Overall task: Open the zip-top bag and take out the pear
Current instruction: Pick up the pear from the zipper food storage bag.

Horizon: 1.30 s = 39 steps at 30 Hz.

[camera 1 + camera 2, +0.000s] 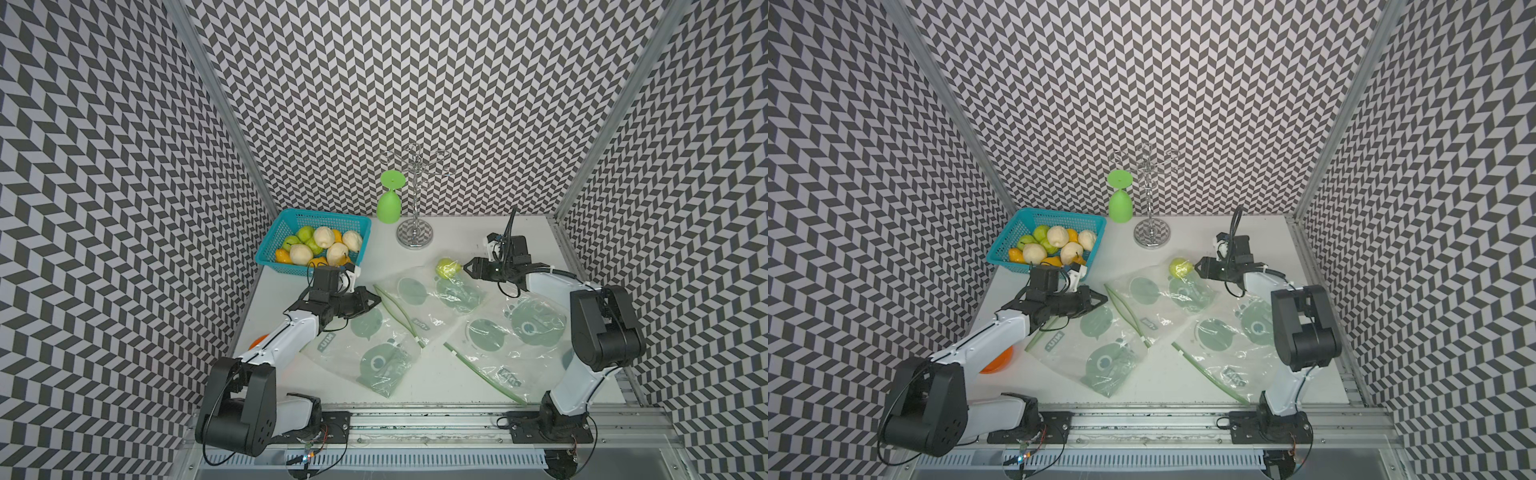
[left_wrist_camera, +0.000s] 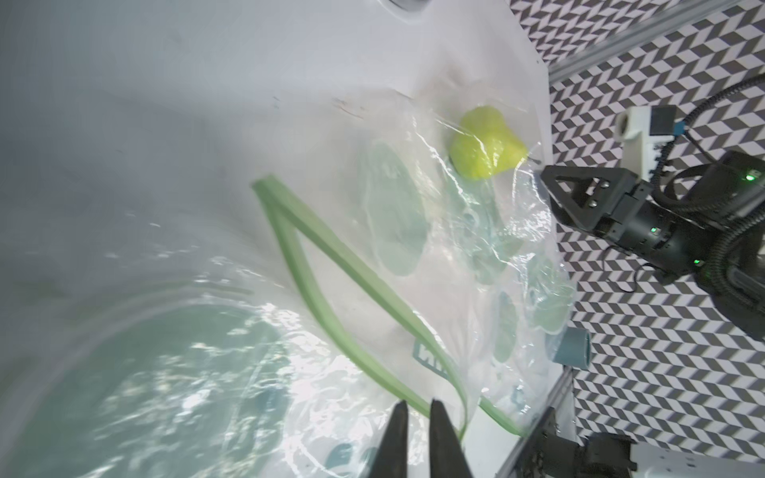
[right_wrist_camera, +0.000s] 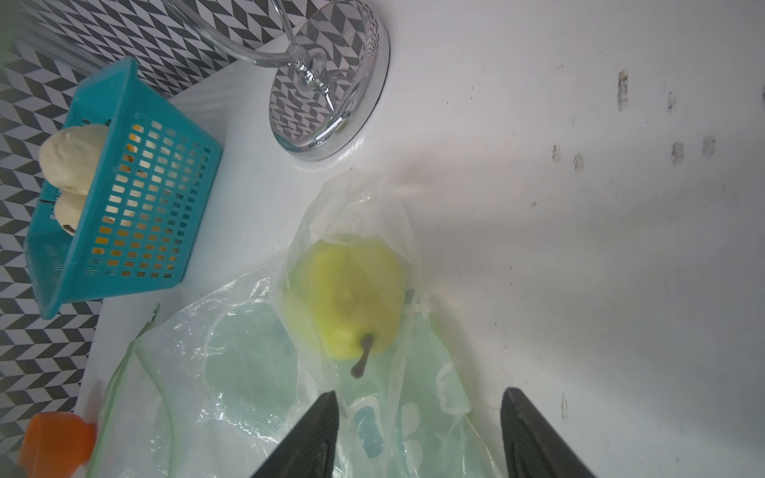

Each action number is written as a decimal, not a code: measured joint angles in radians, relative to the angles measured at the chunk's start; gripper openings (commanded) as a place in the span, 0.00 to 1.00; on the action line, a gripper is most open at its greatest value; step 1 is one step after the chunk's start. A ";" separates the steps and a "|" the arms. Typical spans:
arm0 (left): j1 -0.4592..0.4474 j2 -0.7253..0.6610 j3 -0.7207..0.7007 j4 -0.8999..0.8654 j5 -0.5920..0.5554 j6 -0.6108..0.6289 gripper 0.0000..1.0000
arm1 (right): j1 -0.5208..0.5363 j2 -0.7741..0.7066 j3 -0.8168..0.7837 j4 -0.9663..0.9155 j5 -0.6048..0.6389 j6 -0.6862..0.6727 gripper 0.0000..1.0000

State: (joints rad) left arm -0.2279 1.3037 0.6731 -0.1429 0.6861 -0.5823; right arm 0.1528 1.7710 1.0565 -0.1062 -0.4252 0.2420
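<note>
White tabletop (image 1: 457,243) under chevron walls (image 1: 415,83) carried the pear (image 1: 447,268), inside the zip-top bag (image 1: 419,291), toward its back edge. My left gripper (image 2: 419,405) was clenched just beside the bag's parted zip strip (image 2: 343,258), I judged to anchor it, though whether it caught film I couldn't tell. My right gripper (image 3: 420,393) stood spread beside the pear, poised to grasp.

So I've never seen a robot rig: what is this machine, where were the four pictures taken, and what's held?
Two robot arms with pincer grippers work at a white table. Two pictures look down from above; two come from wrist cameras. Three zip-top bags lie there; one bag holds a green pear. Behind: a basket of fruit, a green goblet, a chrome rack. The right gripper is open by the pear; the left gripper is shut over another bag, grip unclear.
</note>
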 measured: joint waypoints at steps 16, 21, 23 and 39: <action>-0.108 0.127 -0.114 0.222 0.001 -0.146 0.06 | 0.000 0.000 -0.024 0.008 -0.034 -0.038 0.62; -0.150 0.229 -0.060 0.281 -0.037 -0.173 0.05 | 0.000 0.000 -0.046 0.026 -0.051 -0.041 0.62; -0.154 0.275 -0.042 0.314 -0.060 -0.184 0.06 | 0.000 0.000 -0.053 0.032 -0.059 -0.043 0.62; -0.158 0.506 -0.002 0.543 -0.167 -0.222 0.03 | 0.048 -0.066 -0.056 -0.010 -0.070 -0.067 0.00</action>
State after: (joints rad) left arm -0.3859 1.8099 0.6716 0.4004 0.5186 -0.8043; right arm 0.2012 1.7054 1.0004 -0.1158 -0.4950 0.1749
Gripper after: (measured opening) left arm 0.048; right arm 0.047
